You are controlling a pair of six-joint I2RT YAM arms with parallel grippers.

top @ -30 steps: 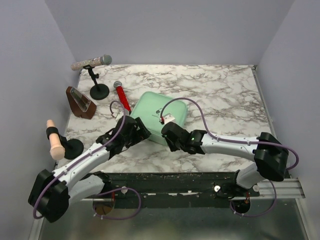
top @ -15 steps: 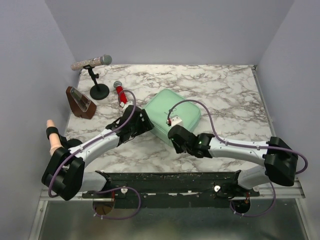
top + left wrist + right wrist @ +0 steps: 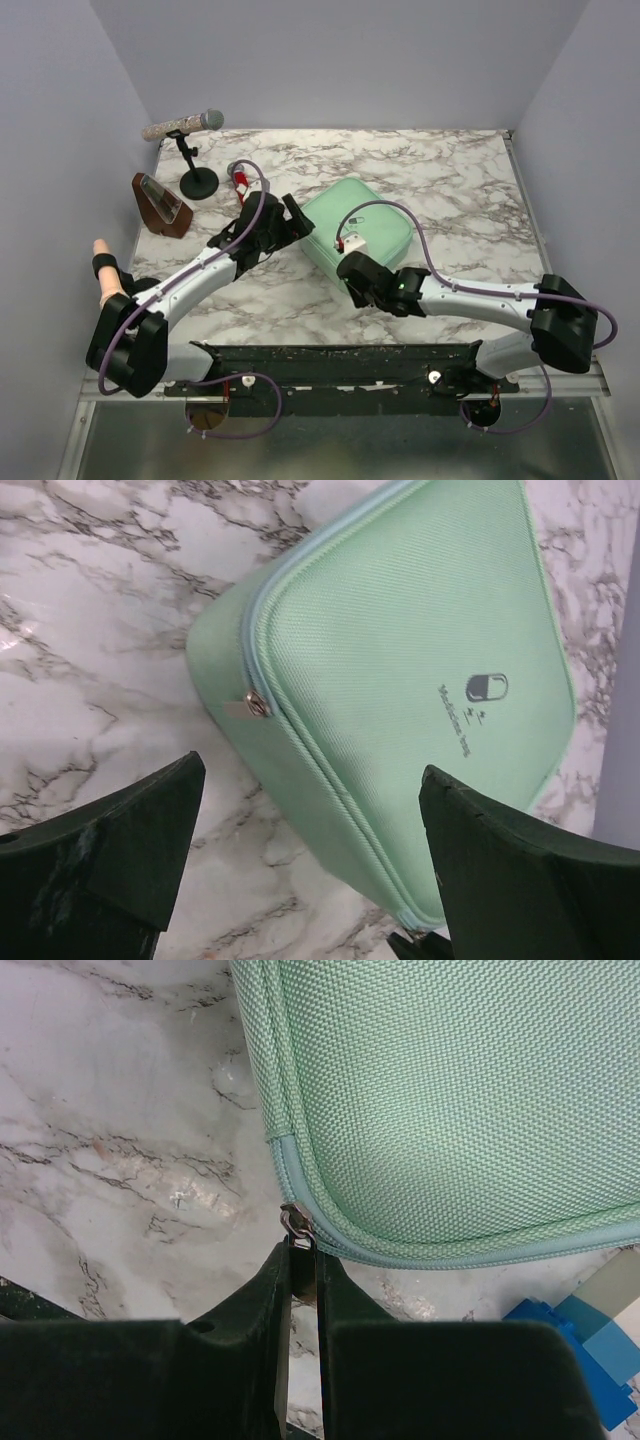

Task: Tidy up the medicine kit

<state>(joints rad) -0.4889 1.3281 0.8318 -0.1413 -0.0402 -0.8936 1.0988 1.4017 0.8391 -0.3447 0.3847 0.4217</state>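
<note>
The medicine kit (image 3: 368, 220) is a mint-green zipped case lying flat on the marble table, its dark logo (image 3: 470, 702) facing up. My right gripper (image 3: 345, 264) sits at the kit's near corner. In the right wrist view the gripper (image 3: 303, 1252) is shut on the metal zipper pull (image 3: 297, 1222) at the seam. My left gripper (image 3: 289, 219) hovers by the kit's left side. In the left wrist view it (image 3: 310, 785) is open wide, its fingers straddling the kit's edge (image 3: 330, 810) without touching. A second zipper pull (image 3: 248, 704) lies on that side.
A glittery microphone (image 3: 183, 125) rests on a black stand (image 3: 199, 183) at the back left. A red microphone (image 3: 241, 185) lies by my left arm. A brown wooden wedge (image 3: 160, 203) and a beige rounded cylinder (image 3: 107, 284) stand at the left. A blue block (image 3: 590, 1345) lies near the kit.
The kit has slid right and turned. My left gripper has reached farther back alongside it. My right gripper has stayed clamped on the zipper pull and shifted slightly right.
</note>
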